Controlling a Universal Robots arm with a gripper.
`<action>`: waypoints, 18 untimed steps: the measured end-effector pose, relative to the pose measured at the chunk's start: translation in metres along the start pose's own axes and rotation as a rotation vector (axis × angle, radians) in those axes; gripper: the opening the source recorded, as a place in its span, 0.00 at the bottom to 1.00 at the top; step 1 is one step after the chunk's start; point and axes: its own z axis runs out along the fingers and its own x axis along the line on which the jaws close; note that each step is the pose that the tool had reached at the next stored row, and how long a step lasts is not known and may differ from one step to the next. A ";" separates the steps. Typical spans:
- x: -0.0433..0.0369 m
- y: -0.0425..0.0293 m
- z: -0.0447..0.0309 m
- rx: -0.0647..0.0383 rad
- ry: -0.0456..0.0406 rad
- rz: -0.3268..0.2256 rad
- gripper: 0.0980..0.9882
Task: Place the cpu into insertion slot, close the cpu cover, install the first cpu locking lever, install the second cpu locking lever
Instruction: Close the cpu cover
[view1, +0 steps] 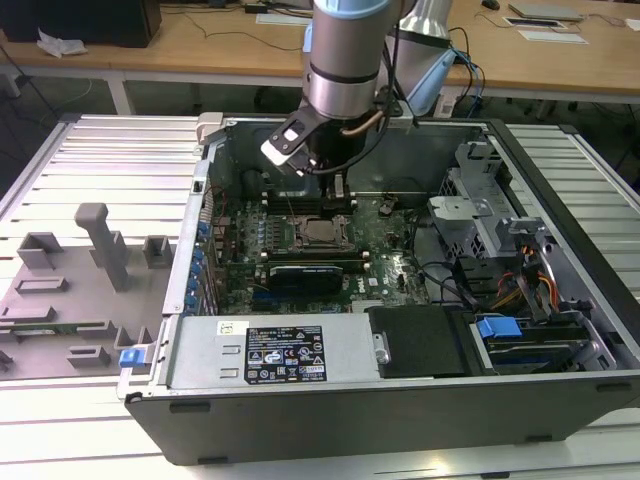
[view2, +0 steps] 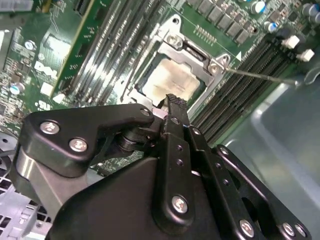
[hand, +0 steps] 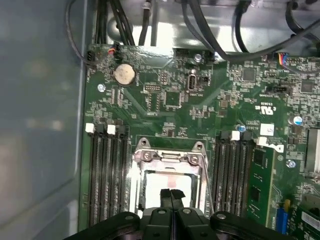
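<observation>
The gripper (hand: 171, 194) hangs directly over the socket with its two black fingers pressed together tip to tip and nothing seen between them; closed like this they form one narrow blunt point, which I judge better suited to pushing on metal than to picking anything up. Straight beneath the tips lies the cpu (hand: 170, 181), seated in the insertion slot (view2: 172, 27); it rests flat, pale metal top facing up toward the fingers. Being square, it has no long axis; its edges run parallel to the black memory slots (hand: 102, 175) flanking the fingers on both sides. The cpu cover (hand: 150, 156) appears lowered around the chip, its window leaving the metal top exposed, probably so the frame bears only on the chip's margins. In the second wrist view a thin metal rod (view2: 260, 75), likely a locking lever, slants away from a socket corner beyond the fingertips; whether it is latched I cannot tell.
</observation>
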 end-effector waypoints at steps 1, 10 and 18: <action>-0.0014 -0.0015 0.0004 -0.002 -0.0001 0.000 0.01; -0.0045 -0.0067 0.0023 -0.012 -0.0007 -0.067 0.01; -0.0045 -0.0066 0.0028 -0.005 0.0001 -0.303 0.01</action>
